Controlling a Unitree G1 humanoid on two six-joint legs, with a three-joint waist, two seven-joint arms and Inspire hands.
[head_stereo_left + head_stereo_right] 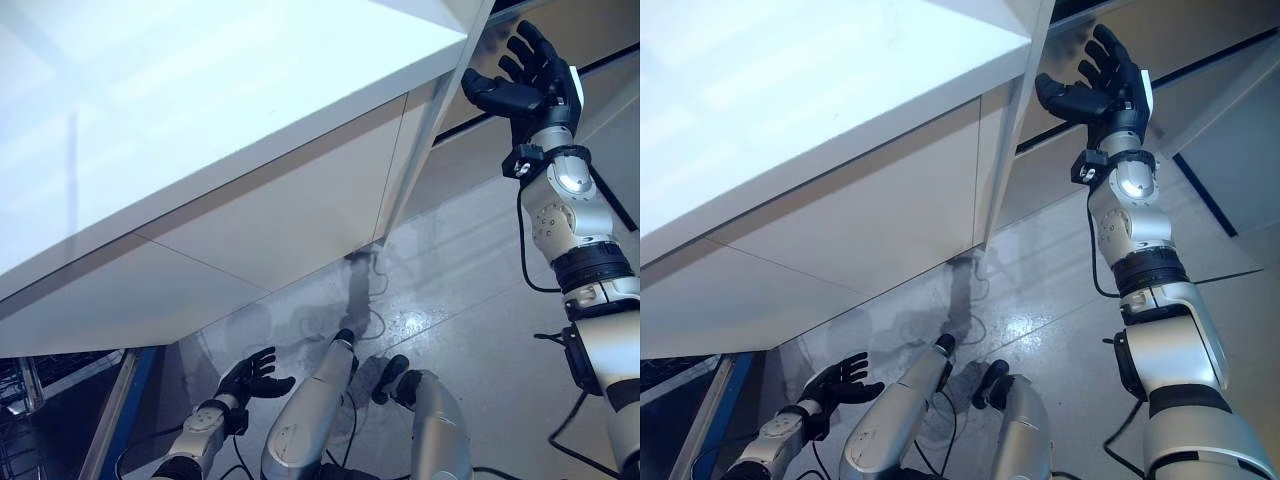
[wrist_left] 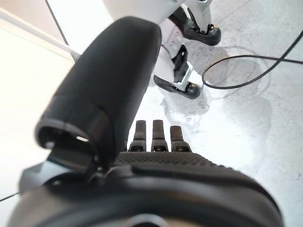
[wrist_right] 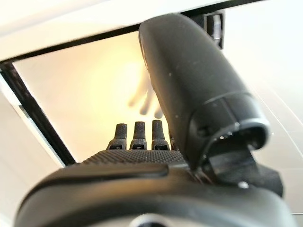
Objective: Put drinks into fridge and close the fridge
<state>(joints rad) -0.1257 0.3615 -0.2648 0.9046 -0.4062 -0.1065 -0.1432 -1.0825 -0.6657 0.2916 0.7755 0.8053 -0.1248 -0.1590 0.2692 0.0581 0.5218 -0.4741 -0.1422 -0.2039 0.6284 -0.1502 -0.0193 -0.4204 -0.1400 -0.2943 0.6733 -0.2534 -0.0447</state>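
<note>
A large white counter with pale side panels takes up the upper left. My right hand is raised beside its right corner edge, open with fingers spread and holding nothing. It also shows in the right eye view. In the right wrist view its straight fingers point at a pale panel framed by a dark strip. My left hand hangs low over the floor, open and empty. In the left wrist view its fingers are straight.
The glossy grey floor lies below the counter. A blue-edged frame with a dark wire rack stands at the lower left. A pale wall panel with a dark gap is behind my right hand.
</note>
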